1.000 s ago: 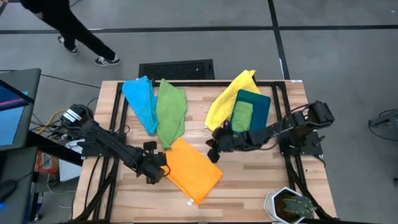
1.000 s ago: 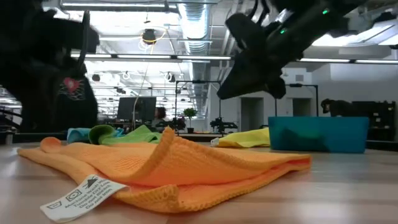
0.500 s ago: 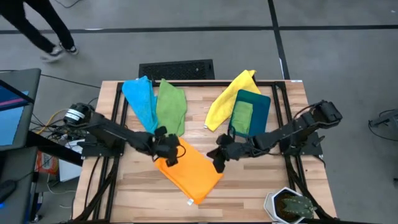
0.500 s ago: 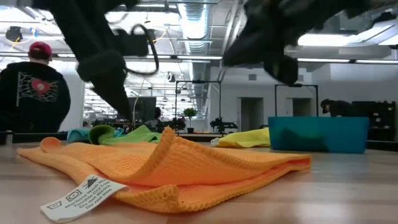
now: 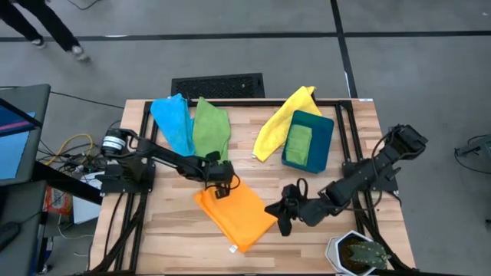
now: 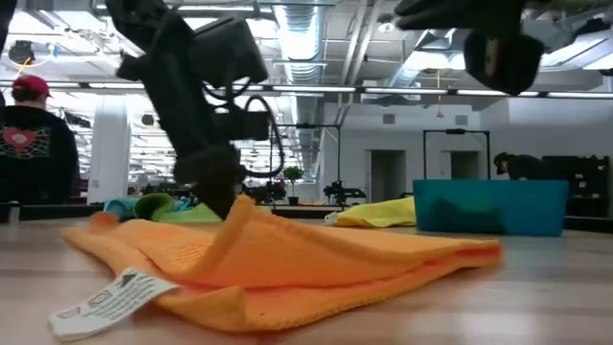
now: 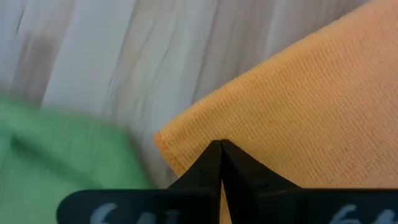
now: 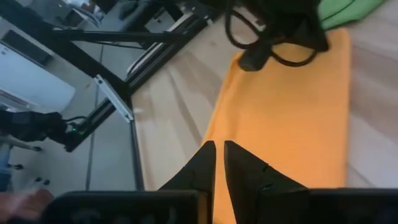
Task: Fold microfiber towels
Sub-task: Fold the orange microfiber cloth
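Sweeping over the orange towel (image 5: 236, 217) near its back corner w/ my left gripper (image 5: 220, 186), fingers pressed fully together, holding nothing; in the low view a fold of the towel is tenting up in front of my fingers. Orange towel is lying mid-table, toward the front, white care tag (image 6: 107, 301) sticking out at its front edge. My right gripper (image 5: 284, 217) is hovering just off the towel's right edge, fingers only a narrow slit apart, nothing between them. L arm is reaching in low from the table's left side, R arm is stretching diagonally from the right rear. Green towel (image 5: 210, 133) and blue towel (image 5: 173, 125) are lying behind my left gripper, yellow towel (image 5: 280, 120) beside the teal bin (image 5: 323, 142), which has a green cloth (image 5: 298, 143) inside. Bare wood is showing betw. the orange towel and the bin. Potted plant (image 5: 357, 254) is sitting at the front right corner.
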`<action>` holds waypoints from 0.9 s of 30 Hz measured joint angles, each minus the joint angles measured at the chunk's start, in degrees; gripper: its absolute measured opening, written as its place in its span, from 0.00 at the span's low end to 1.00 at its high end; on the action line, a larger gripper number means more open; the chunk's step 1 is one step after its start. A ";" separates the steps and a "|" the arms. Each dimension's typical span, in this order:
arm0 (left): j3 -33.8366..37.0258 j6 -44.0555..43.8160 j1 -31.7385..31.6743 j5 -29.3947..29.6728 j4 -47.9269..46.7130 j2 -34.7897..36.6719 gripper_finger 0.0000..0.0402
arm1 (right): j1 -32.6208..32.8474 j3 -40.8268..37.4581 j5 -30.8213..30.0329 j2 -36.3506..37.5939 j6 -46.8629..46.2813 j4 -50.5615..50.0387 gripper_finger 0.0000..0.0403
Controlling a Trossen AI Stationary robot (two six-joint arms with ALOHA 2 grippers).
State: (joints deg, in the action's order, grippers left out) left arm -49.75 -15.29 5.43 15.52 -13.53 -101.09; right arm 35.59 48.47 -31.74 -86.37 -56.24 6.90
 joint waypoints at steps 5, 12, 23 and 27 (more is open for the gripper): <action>-5.37 8.12 -1.93 -3.68 4.92 -4.44 0.00 | 1.97 0.00 -2.26 0.00 -1.51 -0.33 0.14; -19.10 14.90 -2.95 -8.16 2.20 -9.87 0.00 | 2.96 0.00 -3.09 -0.02 -4.27 -5.17 0.14; -26.63 9.58 3.03 -6.32 -12.95 2.63 0.00 | 3.39 -0.02 -3.04 -0.20 -5.42 -9.98 0.14; -17.84 -0.98 9.59 -1.38 -15.21 7.24 0.00 | 3.39 0.00 -3.52 -0.20 -5.00 -10.10 0.14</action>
State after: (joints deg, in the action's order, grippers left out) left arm -67.59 -16.27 15.01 14.14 -28.74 -93.85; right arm 38.98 48.47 -35.26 -86.56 -61.24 -3.19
